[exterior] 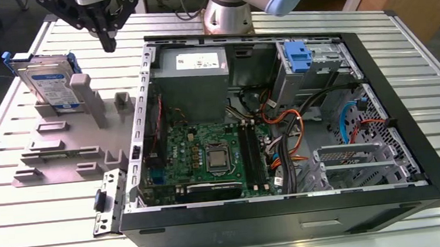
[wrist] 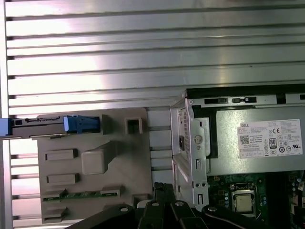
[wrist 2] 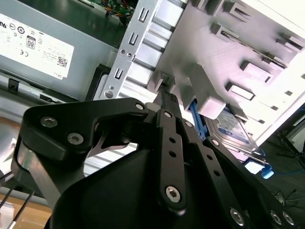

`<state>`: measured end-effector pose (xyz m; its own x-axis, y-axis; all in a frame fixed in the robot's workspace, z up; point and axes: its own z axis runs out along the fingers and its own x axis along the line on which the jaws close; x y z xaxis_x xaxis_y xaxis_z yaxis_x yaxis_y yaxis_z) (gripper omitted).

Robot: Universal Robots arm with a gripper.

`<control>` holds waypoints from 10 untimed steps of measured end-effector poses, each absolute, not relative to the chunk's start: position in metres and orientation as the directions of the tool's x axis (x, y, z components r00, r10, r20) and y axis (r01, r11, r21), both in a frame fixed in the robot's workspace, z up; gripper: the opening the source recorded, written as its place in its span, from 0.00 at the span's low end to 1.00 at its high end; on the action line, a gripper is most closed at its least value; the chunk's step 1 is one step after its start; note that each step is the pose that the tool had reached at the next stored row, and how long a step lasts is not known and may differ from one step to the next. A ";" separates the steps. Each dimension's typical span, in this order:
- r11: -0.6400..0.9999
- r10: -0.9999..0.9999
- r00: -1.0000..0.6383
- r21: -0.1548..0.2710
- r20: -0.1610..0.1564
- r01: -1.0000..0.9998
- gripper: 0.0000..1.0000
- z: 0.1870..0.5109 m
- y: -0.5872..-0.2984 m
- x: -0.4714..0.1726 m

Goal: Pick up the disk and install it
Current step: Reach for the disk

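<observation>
Black gripper (wrist 2: 164, 94) fingers are pressed together to a single tip and pinch nothing. In the exterior view the gripper hangs point-down above the far end of the holder (exterior: 57, 154), not touching it.

The disk (exterior: 48, 84) stands upright on its edge in a slot at that same far end of the holder, label facing out, with blue rails along its edges. It sits below the gripper and toward the exterior view's left of it, near but clearly apart; nothing touches the disk except the holder. In the first wrist view the disk shows edge-on along the holder's end, one blue rail beside a small square socket of the holder. In the second wrist view the fingertip lines up near a grey post of the holder, with the disk just past that post.

The holder lies flat on the table (exterior: 24, 233), a slatted metal top. Just beside the holder, on the exterior view's right, lies the case (exterior: 290, 212), open on top, with a grey power supply (exterior: 192, 66) at the end nearest the gripper and a green board (exterior: 206, 154) further along. Beyond the case's far side rises the arm's base (exterior: 227, 16).
</observation>
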<state>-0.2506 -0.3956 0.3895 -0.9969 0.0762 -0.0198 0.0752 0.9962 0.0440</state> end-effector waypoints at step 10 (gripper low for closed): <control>0.996 0.076 -0.997 0.044 -0.020 0.075 0.11 0.389 -0.395 -0.264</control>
<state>-0.2644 -0.3955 0.3893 -0.9969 0.0763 -0.0199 0.0753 0.9962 0.0440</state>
